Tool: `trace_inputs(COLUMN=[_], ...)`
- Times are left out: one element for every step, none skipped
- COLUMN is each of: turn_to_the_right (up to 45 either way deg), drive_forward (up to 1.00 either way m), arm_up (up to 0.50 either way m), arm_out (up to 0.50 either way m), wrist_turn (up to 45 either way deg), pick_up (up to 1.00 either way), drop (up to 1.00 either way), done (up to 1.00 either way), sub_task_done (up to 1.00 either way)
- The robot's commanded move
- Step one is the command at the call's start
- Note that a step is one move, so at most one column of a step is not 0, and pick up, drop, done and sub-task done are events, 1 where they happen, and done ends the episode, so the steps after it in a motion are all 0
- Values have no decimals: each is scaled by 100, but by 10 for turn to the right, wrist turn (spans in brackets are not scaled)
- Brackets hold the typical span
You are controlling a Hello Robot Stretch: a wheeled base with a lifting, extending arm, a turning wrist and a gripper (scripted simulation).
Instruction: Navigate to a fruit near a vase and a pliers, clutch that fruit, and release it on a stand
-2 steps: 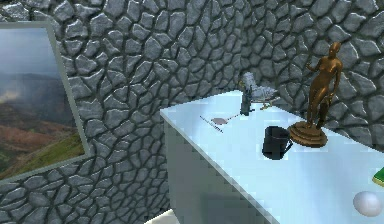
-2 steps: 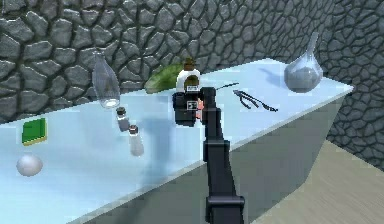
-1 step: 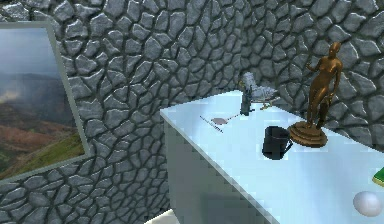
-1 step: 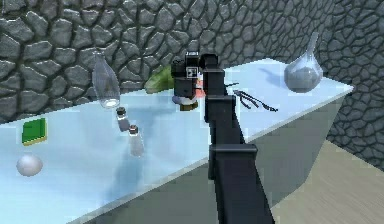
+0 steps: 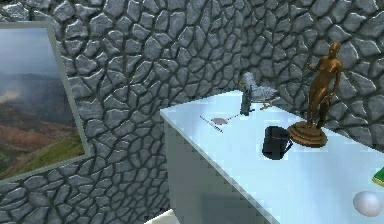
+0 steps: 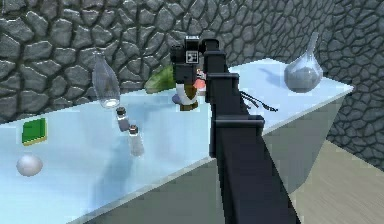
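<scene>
In the arm side view my arm [image 6: 240, 150] reaches out over a pale blue stand-like table [image 6: 90, 185]. The gripper [image 6: 184, 98] is at its far end, below the white marker squares [image 6: 192, 52]. A small red round thing [image 6: 201, 88], perhaps the fruit, sits right at the gripper, with a green leafy shape [image 6: 160, 80] just left of it. Since the tabletop lies behind them, I cannot tell whether the gripper holds anything. A clear glass vase [image 6: 105, 78] stands to the left. Thin dark handles, maybe pliers [image 6: 262, 101], lie right of the arm.
A grey rounded vase [image 6: 303, 72] stands at the table's right end. Two shakers [image 6: 134, 140], a green flat block [image 6: 37, 131] and a white ball [image 6: 28, 165] occupy the left. The forward view has a bronze statue [image 5: 320, 95], black mug [image 5: 276, 142], painting [image 5: 35, 100] and stone walls.
</scene>
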Motion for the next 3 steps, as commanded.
trace_inputs(turn_to_the_right=[0,0,0], drive_forward=[0,0,0], arm_up=[0,0,0], arm_out=[0,0,0], wrist_turn=[-450,-450,-450], pick_up=[0,0,0], drop=[0,0,0], done=[0,0,0], sub_task_done=[0,0,0])
